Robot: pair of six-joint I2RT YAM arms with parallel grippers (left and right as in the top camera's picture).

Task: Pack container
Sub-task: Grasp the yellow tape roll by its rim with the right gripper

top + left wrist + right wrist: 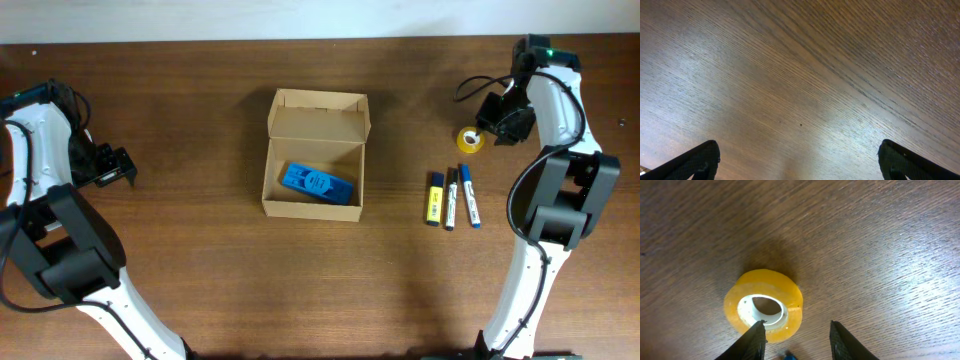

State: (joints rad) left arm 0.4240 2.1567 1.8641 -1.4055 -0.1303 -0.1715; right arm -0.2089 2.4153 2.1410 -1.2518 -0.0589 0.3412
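1. Container (315, 165) sits at the middle of the tabletop (200, 290), between your two arms. Its flap is thrown back on the far edge and its mouth faces up. A blue item (318, 183) lies inside.
2. Three markers (452, 197) lie side by side near it on the right, long axes running near to far, not yet packed.
3. Tape (471, 139) lies flat just beyond the markers.
4. Your right gripper (497, 120) hangs at the tape with its jaws partly spread. One finger (754, 341) crosses the roll's near rim, bare tabletop shows between the two, and it grips nothing.
5. From that gripper the container lies to the left, past the markers. That arm looks better placed for the loose things.
6. Your left gripper (118, 166) is well off to the left, spread wide and empty.
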